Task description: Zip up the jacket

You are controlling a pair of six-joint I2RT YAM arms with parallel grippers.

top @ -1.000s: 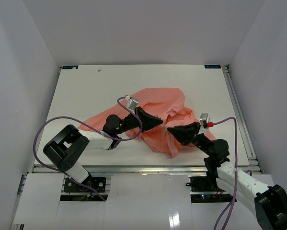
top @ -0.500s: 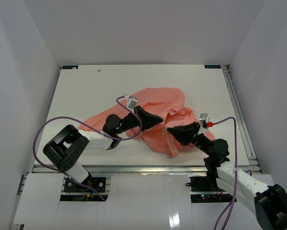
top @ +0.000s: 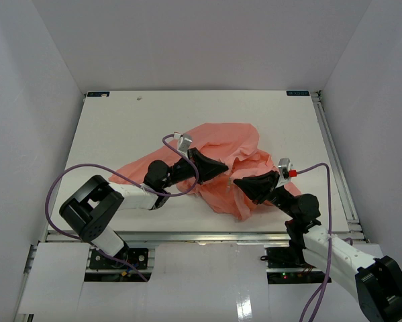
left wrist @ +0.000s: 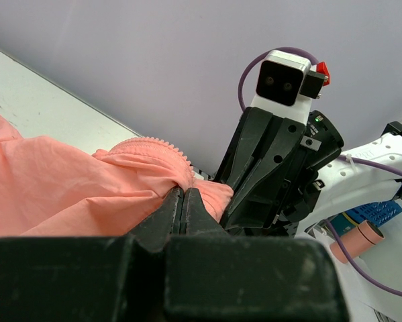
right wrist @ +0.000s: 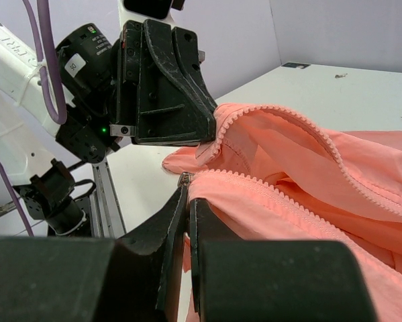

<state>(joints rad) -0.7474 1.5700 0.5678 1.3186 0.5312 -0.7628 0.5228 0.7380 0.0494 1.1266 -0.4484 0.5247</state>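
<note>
The salmon-pink jacket [top: 227,144] lies crumpled on the white table, unzipped. My left gripper [top: 222,172] is shut on a fold of one zipper edge [left wrist: 162,149], as the left wrist view [left wrist: 182,196] shows. My right gripper [top: 239,183] faces it a short way off and is shut on the other zipper edge [right wrist: 268,194] at its end, beside the small metal zipper slider [right wrist: 185,179]; the right wrist view [right wrist: 187,201] shows its jaws pressed together on the fabric. The two rows of zipper teeth stay apart.
The white table [top: 120,127] is ringed by grey walls. A metal rail [top: 335,161] runs along the right edge. A purple cable [top: 60,188] loops off the left arm, and another [top: 325,201] off the right arm.
The two grippers have stayed in place over the jacket's front; the arms and the fabric stand the same.
</note>
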